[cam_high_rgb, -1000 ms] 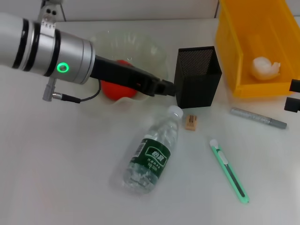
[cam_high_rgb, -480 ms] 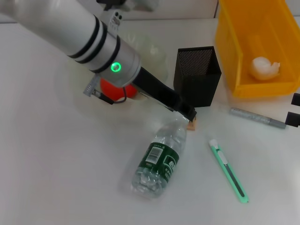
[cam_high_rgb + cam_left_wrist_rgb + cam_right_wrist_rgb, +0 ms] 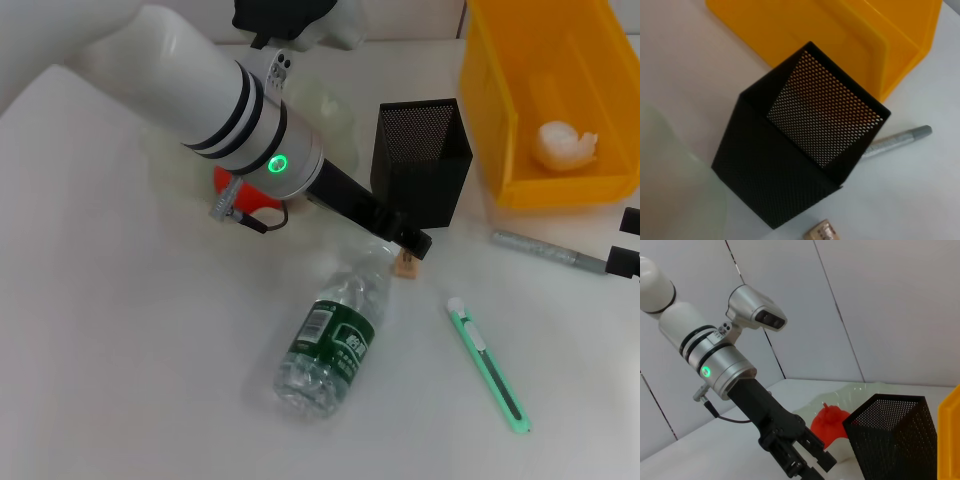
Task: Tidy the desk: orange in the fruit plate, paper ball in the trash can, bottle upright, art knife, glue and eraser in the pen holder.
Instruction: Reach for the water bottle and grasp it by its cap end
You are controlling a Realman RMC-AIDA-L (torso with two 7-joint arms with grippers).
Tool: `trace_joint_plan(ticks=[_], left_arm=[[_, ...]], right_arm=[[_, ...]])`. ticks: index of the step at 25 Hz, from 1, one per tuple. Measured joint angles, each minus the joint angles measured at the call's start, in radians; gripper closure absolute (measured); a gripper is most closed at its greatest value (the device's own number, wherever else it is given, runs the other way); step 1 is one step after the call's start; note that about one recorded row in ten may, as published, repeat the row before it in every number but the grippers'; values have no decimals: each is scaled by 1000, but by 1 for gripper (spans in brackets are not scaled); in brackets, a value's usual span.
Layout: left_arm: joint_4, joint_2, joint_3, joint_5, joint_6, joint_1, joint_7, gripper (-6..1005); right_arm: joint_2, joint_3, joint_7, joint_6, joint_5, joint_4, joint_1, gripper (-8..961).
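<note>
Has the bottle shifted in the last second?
Yes. The bottle has slid and turned: its cap end now lies nearer the eraser and pen holder, under the left gripper.

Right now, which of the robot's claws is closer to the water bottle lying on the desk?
The left. The left claw hangs right at the water bottle's cap end, beside the pen holder. The right claw sits far off at the desk's right edge.
</note>
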Motion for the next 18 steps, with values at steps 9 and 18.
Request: trace_joint_plan(ticks=[9,18], left_arm=[[-62,0,64,-3,-115,6,-5,173],[-79,0,101,-4,-160,11,1,176]], right_arm=[[0,3,-1,0,-2,2,0,196],[4,-1,-2,0,-2,2,0,197]])
